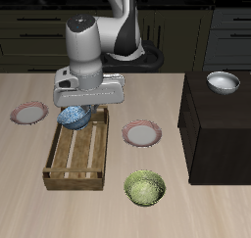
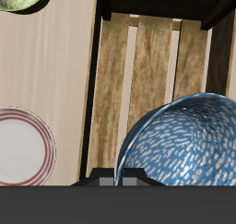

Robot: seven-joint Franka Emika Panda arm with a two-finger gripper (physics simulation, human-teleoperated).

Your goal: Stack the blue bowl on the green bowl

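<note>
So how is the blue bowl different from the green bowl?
The blue bowl is blue with white speckles; the green bowl is mottled olive and yellow-green. The blue bowl is over the wooden crate, right under the gripper, while the green bowl sits alone on the table, nearer its front edge. The gripper grips the blue bowl. Both are small and round, about the same size.

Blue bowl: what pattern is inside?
White flecks mottled over blue on the blue bowl; clearest in the wrist view.
</note>
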